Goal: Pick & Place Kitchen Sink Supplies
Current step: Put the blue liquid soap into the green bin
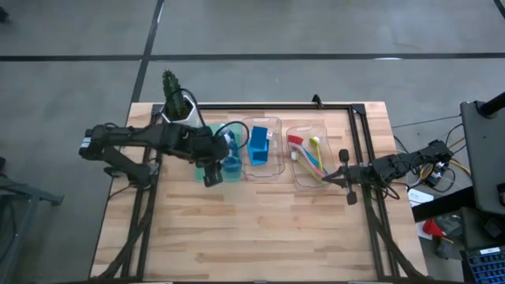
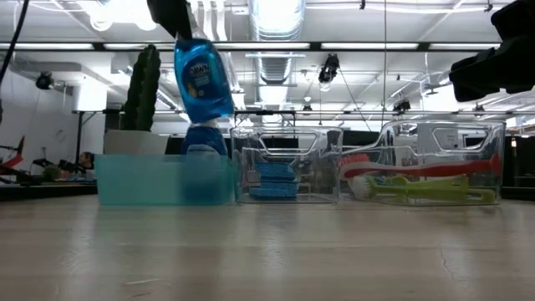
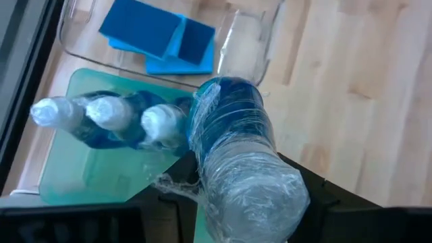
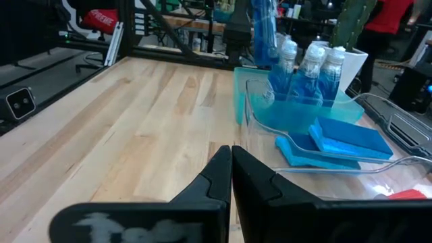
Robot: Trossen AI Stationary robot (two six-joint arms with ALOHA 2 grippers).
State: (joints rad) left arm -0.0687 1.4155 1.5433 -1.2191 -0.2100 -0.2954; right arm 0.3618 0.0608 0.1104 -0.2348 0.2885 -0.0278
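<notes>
The left hand point(image 3: 223, 202) is clamped on a blue-white bottle point(image 2: 203, 77), a rounded little bottle of blue liquid with a printed label, held cap-up in the air above the green tray point(image 2: 163, 179). In the left wrist view its wrapped cap faces the camera and its blue body runs down toward the tray. Three more bottles point(image 3: 108, 115) stand upright in a row inside that tray, white caps up.

The green tray sits toward the counter's point(image 1: 260, 229) far edge, on its left half, with a potted cactus point(image 1: 175, 99) just behind it near the far left corner. Beside the tray, at the middle of the far edge, a clear tray point(image 1: 263, 147) holds blue block sponges point(image 3: 162, 37). A second clear tray point(image 1: 309, 155) further right holds the pink long-handled brush point(image 2: 418, 170) and the yellow-green brush point(image 2: 426, 193), lying flat.

The right hand point(image 4: 231, 177), fingers together and holding nothing, hangs by the counter's right edge, just beside the brush tray. The whole near half of the counter is bare wood.
</notes>
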